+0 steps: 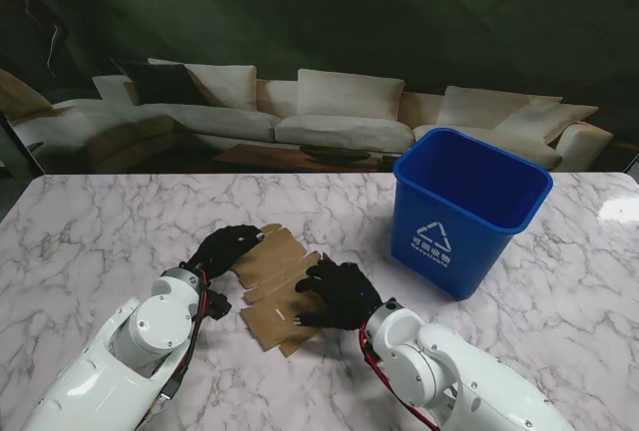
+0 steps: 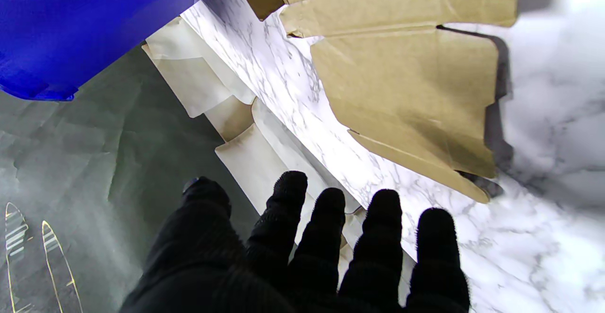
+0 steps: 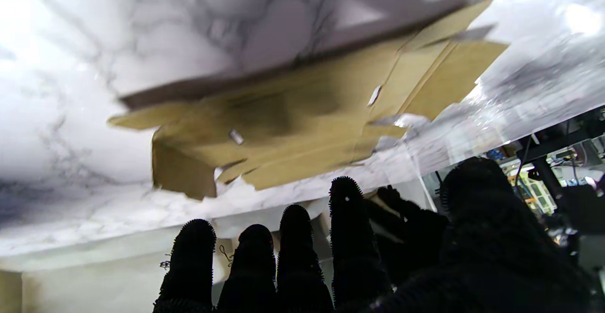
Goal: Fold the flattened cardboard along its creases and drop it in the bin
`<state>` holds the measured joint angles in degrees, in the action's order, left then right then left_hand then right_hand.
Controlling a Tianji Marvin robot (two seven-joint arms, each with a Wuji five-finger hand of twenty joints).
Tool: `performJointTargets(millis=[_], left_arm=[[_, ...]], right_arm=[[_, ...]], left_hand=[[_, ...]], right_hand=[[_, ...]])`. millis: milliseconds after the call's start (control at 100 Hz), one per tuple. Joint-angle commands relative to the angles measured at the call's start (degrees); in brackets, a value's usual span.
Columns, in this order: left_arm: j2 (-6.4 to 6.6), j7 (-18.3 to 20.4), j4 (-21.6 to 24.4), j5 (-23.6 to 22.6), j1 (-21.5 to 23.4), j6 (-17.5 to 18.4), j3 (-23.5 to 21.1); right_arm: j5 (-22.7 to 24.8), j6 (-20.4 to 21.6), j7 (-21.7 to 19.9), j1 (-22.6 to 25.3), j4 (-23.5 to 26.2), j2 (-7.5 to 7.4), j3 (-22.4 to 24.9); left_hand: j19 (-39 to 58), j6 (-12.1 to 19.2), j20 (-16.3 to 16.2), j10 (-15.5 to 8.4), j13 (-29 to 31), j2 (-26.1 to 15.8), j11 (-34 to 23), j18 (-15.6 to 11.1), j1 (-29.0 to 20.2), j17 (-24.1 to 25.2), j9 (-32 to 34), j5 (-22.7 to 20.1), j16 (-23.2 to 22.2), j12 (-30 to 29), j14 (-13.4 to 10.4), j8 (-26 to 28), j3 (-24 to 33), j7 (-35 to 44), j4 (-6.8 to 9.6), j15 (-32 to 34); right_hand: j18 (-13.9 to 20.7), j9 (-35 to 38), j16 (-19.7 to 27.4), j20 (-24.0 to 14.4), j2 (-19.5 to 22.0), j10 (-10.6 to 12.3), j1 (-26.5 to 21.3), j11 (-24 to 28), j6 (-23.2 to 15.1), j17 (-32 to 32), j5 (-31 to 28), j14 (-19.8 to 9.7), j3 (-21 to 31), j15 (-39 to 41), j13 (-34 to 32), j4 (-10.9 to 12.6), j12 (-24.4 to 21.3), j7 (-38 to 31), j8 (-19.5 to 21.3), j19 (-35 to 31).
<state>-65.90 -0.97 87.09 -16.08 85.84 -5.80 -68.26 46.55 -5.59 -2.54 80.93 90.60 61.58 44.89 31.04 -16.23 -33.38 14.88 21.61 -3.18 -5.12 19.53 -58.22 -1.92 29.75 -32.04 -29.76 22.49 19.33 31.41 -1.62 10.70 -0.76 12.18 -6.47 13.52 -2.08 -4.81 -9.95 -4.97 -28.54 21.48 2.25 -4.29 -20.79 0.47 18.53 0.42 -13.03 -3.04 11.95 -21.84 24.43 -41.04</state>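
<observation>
The flattened brown cardboard (image 1: 275, 286) lies on the marble table (image 1: 120, 221) near me, between both hands, its flaps spread toward the far side. My left hand (image 1: 226, 248) in a black glove hovers at the cardboard's left far edge, fingers spread and holding nothing. My right hand (image 1: 342, 294) rests over the cardboard's right side, fingers extended. The left wrist view shows the cardboard (image 2: 416, 91) beyond straight fingers (image 2: 383, 237). In the right wrist view the cardboard (image 3: 293, 128) is blurred past the fingers (image 3: 345, 237). The blue bin (image 1: 464, 207) stands upright to the right.
The bin carries a white recycling mark and is open at the top. The bin's wall (image 2: 71, 29) fills a corner of the left wrist view. A backdrop picturing a sofa (image 1: 339, 112) stands behind the table's far edge.
</observation>
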Motion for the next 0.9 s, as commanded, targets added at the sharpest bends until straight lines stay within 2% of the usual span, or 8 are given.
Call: performJointTargets(millis=[0, 180, 270, 500, 760, 890], left_arm=[[-0.12, 0.5, 0.2, -0.1, 0.1, -0.3, 0.0], [-0.16, 0.3, 0.4, -0.2, 0.2, -0.6, -0.2], [-0.19, 0.1, 0.5, -0.2, 0.4, -0.6, -0.4], [-0.15, 0.0, 0.4, -0.9, 0.4, -1.0, -0.7], [0.08, 0.8, -2.0, -2.8, -1.8, -4.6, -1.7], [0.14, 1.5, -4.9, -3.3, -4.3, -5.6, -1.3]], right_arm=[[-0.3, 0.6, 0.0, 0.6, -0.9, 0.23, -1.1], [-1.6, 0.3, -1.2, -1.0, -2.6, 0.19, -3.7], [-3.3, -1.9, -2.6, -1.4, -3.0, 0.22, -4.6], [-5.4, -4.9, -3.1, -2.5, -5.6, 0.53, -6.5], [-6.0, -5.6, -3.1, -2.8, -6.2, 0.67, -6.9], [-6.3, -5.5, -3.4, -2.7, -6.1, 0.60, -6.9]], left_hand=[[-1.5, 0.2, -1.0, -0.2, 0.1, -2.9, 0.2, 0.7, 1.0, 0.5, -1.1, -0.6, -0.5, -0.1, -0.3, 0.3, -0.4, 0.0, 0.07, 0.3], [-1.6, 0.2, -1.0, -0.2, 0.1, -2.9, 0.3, 0.5, 1.0, 0.5, -1.2, -0.6, -0.5, -0.1, -0.3, 0.3, -0.4, 0.0, 0.06, 0.3], [-1.6, 0.1, -1.0, -0.2, 0.1, -2.9, 0.2, 0.6, 1.1, 0.5, -1.1, -0.7, -0.5, -0.1, -0.3, 0.3, -0.4, 0.0, 0.06, 0.3], [-1.5, 0.2, -1.1, -0.2, 0.1, -2.9, 0.3, 0.6, 1.0, 0.4, -1.2, -0.6, -0.5, -0.1, -0.4, 0.3, -0.4, 0.0, 0.07, 0.3], [-1.5, 0.2, -1.0, 0.2, -0.6, -2.9, 1.0, 0.3, 1.1, 0.4, -2.6, -0.5, -0.1, -0.7, -0.6, 0.2, -0.5, -0.1, 0.04, -0.3], [-3.7, 0.4, 0.7, 0.2, -2.1, -2.7, 2.7, -0.5, 1.6, 0.2, -5.4, -0.3, 2.5, -4.6, -1.4, 0.1, -0.5, -0.3, -0.05, -2.8]], right_hand=[[2.2, 0.7, 0.8, 1.0, 2.3, 1.2, 1.8, -1.2, 1.0, -0.7, -0.9, -1.3, -0.9, -1.4, -0.6, 0.7, -0.2, 0.5, -1.1, 1.4], [1.9, 3.8, 0.5, 1.3, 2.3, 0.6, 1.1, -0.1, 1.0, -0.3, -1.6, -1.0, -1.0, -1.0, -2.8, 0.7, 0.3, -0.2, -1.2, 1.4], [1.4, 5.0, 0.3, 1.5, 2.3, -0.6, 0.7, 0.4, 1.3, 0.0, -2.1, -0.2, -1.1, -1.1, -4.0, 0.7, 0.6, -0.8, -1.1, 1.4], [1.1, 5.3, 0.1, 1.7, 2.5, -0.9, 0.2, 0.8, 1.3, 0.4, -2.5, 0.1, -1.5, -1.2, -4.2, 0.8, 1.0, -1.3, -1.1, 1.4], [1.0, 5.3, 0.1, 1.9, 2.7, -0.9, -0.3, 1.2, 1.3, 0.4, -2.7, 0.0, -1.9, -1.3, -4.1, 0.9, 1.4, -1.9, -0.9, 1.4], [1.0, 5.2, 0.1, 1.9, 2.8, -1.0, -0.5, 1.3, 1.2, 0.4, -2.7, 0.0, -2.1, -1.3, -4.0, 0.9, 1.4, -1.9, -0.8, 1.4]])
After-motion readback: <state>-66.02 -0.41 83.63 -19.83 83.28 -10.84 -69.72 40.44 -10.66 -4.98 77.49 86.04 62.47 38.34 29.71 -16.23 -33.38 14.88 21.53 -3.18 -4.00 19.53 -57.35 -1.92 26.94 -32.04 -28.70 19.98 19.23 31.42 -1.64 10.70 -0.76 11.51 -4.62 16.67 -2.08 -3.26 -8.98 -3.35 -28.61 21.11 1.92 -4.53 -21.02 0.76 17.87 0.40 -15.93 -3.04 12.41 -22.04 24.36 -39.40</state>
